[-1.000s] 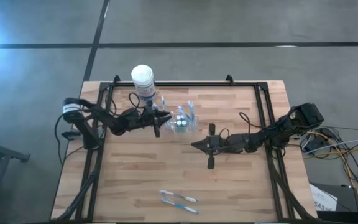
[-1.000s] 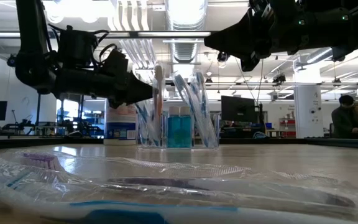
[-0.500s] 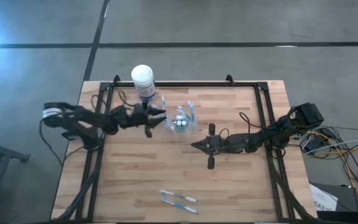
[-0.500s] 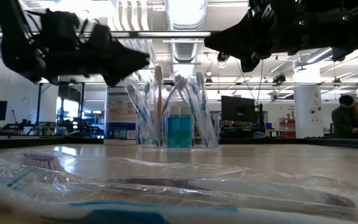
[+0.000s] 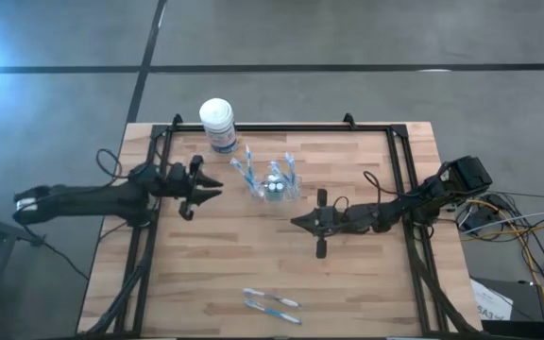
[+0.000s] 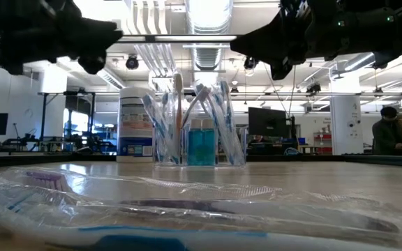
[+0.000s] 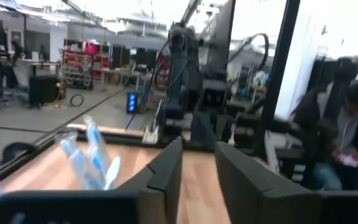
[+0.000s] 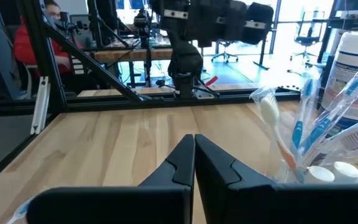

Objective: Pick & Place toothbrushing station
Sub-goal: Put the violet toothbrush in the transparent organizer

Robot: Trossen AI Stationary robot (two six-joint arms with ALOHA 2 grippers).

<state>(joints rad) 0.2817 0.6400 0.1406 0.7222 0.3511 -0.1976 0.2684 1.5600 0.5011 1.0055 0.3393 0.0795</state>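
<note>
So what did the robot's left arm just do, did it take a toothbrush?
No. The left claw pulled back from the cup toward the table's left edge, holding nothing. The toothbrushes stayed in the cup, and the right claw stayed shut in place.

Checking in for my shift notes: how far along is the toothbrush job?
Done: most toothbrushes stand in the clear cup. In hand: nothing. The left gripper sits beside the cup with a small gap between its fingers, empty; the right gripper hovers shut mid-table. Left: two wrapped brushes near the front edge.
</note>
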